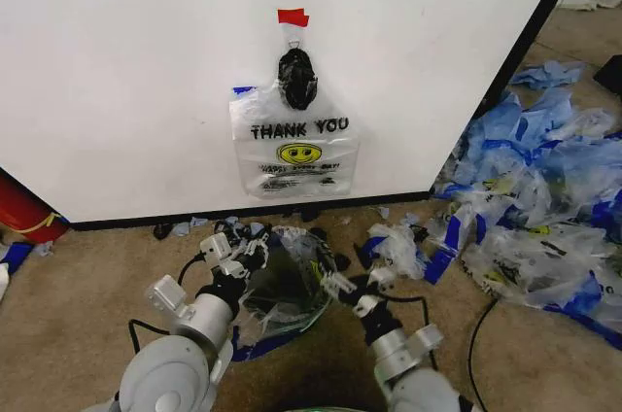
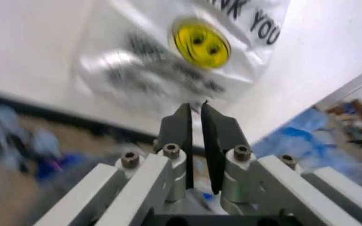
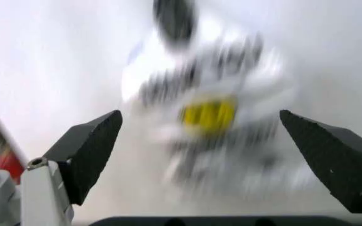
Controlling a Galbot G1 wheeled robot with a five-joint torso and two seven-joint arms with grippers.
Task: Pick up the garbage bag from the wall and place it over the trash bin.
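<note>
well, garbage bag (image 1: 294, 145) hangs on wall (image 1: 126, 72), grippers below.

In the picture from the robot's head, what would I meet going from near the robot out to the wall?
Left claw and right claw, side by side over a bag-lined trash bin → black base strip → garbage bag hanging on the wall → glossy black bundle → red tape.
</note>
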